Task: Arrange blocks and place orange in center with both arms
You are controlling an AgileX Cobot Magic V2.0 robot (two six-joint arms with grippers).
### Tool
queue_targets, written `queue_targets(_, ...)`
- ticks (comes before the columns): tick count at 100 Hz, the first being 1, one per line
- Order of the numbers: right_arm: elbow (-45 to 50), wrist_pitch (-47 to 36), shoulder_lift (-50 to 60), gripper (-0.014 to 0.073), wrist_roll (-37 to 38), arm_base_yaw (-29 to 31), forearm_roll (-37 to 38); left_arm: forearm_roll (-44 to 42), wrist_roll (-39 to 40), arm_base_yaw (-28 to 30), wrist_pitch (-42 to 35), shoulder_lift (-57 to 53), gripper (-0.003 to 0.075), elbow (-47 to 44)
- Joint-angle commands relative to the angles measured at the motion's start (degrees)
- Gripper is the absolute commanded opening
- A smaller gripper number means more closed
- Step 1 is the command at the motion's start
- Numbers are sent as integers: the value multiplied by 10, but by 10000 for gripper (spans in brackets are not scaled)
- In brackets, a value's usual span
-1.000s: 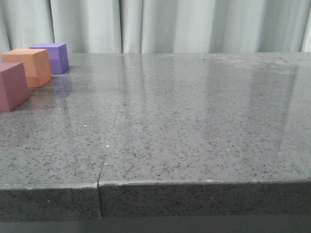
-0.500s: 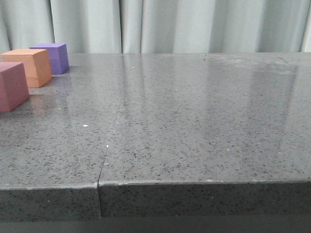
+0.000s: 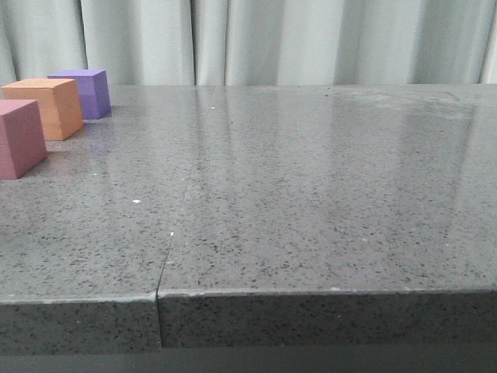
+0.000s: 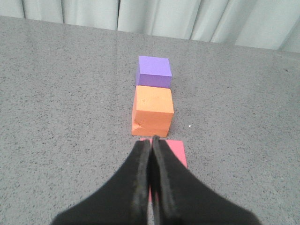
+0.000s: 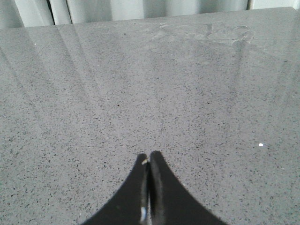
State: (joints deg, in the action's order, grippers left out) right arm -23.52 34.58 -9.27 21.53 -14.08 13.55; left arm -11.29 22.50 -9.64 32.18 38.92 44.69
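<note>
Grey speckled stone table [image 3: 311,194], pale pleated curtain [image 3: 272,39] behind its far edge. A seam [image 3: 172,233] runs from the near edge back across the top, left of middle.

Left end effector [image 4: 151,143]: fingers pressed together, nothing between them. It sits above the table, tips seen against the far edge of the pink-red cube [image 4: 174,151], which is mostly hidden behind the fingers in the left wrist view. Contact with the cube: cannot tell.

Right end effector [image 5: 149,157]: fingers also fully closed, empty, over bare table, well apart from the cubes. Neither end effector shows in the front view.

Blocks: all three are at the far left corner of the table, lined up in one row running from near to far.
- pink-red cube, nearest, cut off by the left frame edge in the front view
- orange cube [image 4: 152,110] in the middle slot, small chipped dent at its lower near-left corner
- purple cube [image 4: 153,71] farthest, closest to the curtain

Orange and purple look touching or just apart; orange and pink-red just beside each other, gap hard to judge. All upright, flat on the table, roughly square to each other. One white speck [image 3: 137,202] lies on the table near the seam.
</note>
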Motion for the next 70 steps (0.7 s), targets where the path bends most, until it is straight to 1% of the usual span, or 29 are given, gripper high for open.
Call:
queue_targets(1, -13, -41, -5, -67, -7, 1, 13, 3, 5, -3, -28, -22, -20, 4)
queue_targets(33, -13, -41, -5, -67, -7, 1, 13, 3, 5, -3, 31, -82, -20, -51)
queue_targets(59, -13, -41, -5, -67, -7, 1, 13, -17, 5, -3, 30, -158, -20, -124)
queue_targets(70, -13, -41, -5, -67, -7, 1, 13, -22, 1, -3, -8, -185, -20, -158)
